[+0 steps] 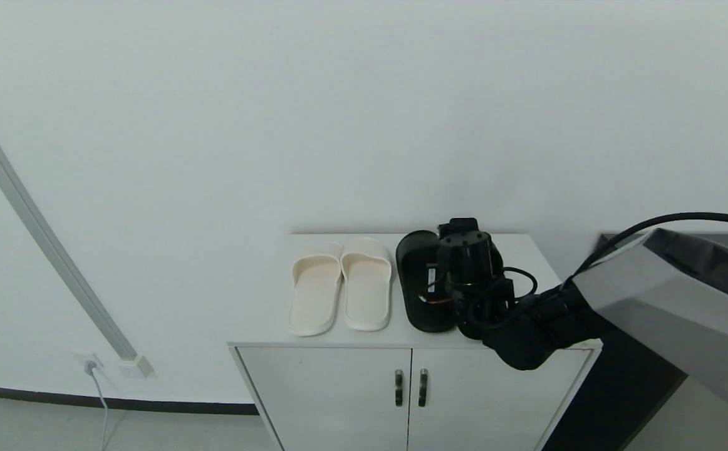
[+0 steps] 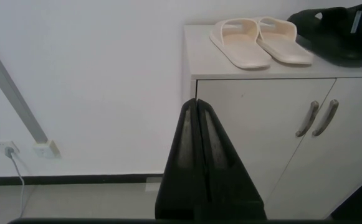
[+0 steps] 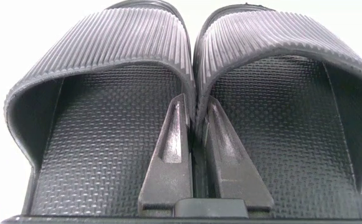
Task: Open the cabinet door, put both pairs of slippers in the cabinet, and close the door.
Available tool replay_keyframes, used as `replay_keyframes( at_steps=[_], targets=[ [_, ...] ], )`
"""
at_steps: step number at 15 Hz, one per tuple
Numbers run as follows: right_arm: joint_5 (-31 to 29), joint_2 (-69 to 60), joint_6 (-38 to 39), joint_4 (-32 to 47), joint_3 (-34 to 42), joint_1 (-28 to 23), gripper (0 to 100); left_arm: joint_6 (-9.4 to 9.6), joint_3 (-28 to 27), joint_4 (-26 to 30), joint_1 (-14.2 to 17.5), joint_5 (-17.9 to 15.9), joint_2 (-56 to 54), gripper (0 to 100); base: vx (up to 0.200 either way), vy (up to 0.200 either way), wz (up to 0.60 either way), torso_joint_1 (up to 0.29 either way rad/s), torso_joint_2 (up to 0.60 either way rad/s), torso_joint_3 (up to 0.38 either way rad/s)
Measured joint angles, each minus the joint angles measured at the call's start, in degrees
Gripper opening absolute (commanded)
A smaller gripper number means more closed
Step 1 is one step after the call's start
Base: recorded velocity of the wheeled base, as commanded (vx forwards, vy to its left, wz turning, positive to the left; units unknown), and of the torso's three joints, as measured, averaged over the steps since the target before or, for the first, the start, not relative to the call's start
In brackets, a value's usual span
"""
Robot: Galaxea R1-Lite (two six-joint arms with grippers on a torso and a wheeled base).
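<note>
White two-door cabinet (image 1: 326, 394) against the wall, both doors closed, the pair of dark metal door handles (image 1: 400, 387) side by side at the centre seam. On its top are two pairs, toes to the wall: cream smooth foam slippers (image 1: 339, 288) on the left, black ribbed rubber slippers (image 1: 419, 282) just beside them on the right, both pairs sitting flat. Right gripper (image 3: 195, 102) is down on the black pair – one finger inside each slipper, clamped on the two touching inner walls under the straps. Left gripper (image 2: 196, 106) hangs low out in front of the cabinet's left door, well apart from it – fingers pressed together, grasping nothing.
</note>
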Motion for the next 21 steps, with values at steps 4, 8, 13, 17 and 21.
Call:
replay_keyframes(
  at_steps=[4,8,13,17,21],
  targets=[
    [3.7,-10.9,0.0,-1.2,14.0,2.2,0,0.00,0.0,0.0,0.0,0.0,0.0,0,0.000,0.000,0.00,0.000,0.00,0.000],
    [18.7,-28.6,-1.1,-1.8,33.9,4.5,0,0.00,0.0,0.0,0.0,0.0,0.0,0,0.000,0.000,0.00,0.000,0.00,0.000],
    [33.0,-42.1,-6.6,-1.8,47.8,6.8,0,-0.04,0.0,0.0,0.0,0.1,0.0,0,0.000,0.000,0.00,0.000,0.00,0.000],
    [33.2,-44.2,-6.7,-2.0,49.2,7.8,0,-0.06,0.0,0.0,0.0,0.1,0.0,0,0.000,0.000,0.00,0.000,0.00,0.000],
    [33.2,-44.7,-6.7,-2.0,49.7,7.9,0,-0.06,0.0,0.0,0.0,0.1,0.0,0,-0.150,0.000,0.00,0.004,0.00,0.003]
  ],
)
